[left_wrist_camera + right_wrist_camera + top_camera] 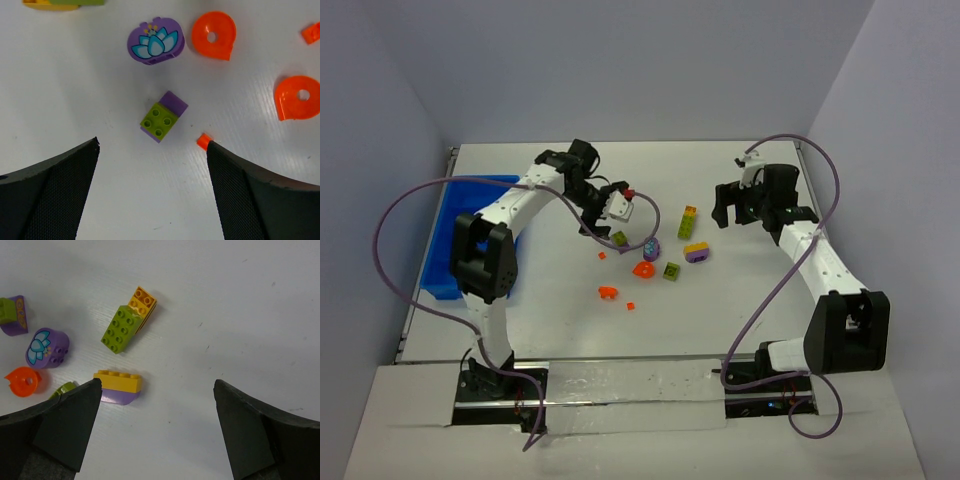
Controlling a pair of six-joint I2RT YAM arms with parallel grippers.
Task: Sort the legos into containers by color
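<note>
- About ten small, hard plastic toy bricks lie loose on the white bench (760, 330). They cluster round one landmark, a purple rounded brick with a lotus print (651, 246). None is held.
- A bright blue ribbed plastic tray (435, 270) sits well to the left of the lotus brick, partly hidden by the left arm. I cannot tell whether anything lies in it.
- The left gripper (152, 145) hovers just left of the lotus brick, its jaws wide apart and empty. It is over a small square lime-green-on-purple brick (163, 116).
- A tiny orange chip (203, 141) lies right at one fingertip (212, 150).
- A flat orange disc (214, 35) lies just beside the lotus brick.
- The right gripper (157, 385) hangs to the right of the lotus brick, jaws also apart and empty. A yellow-topped purple brick (118, 386) and a long lime-green brick joined to an orange one (127, 320) lie between it and the lotus brick.
- These bricks look light, rigid and smooth-walled, so a skewed pinch would likely make one skid or pop out.
- The green-on-purple brick is best taken across two flat, opposite side walls, below the studs. It lies diagonal to the jaws, so the wrist probably needs a turn first.
- The disc is low and thin, probably the hardest to pinch. Its rim seems the only hold.
</note>
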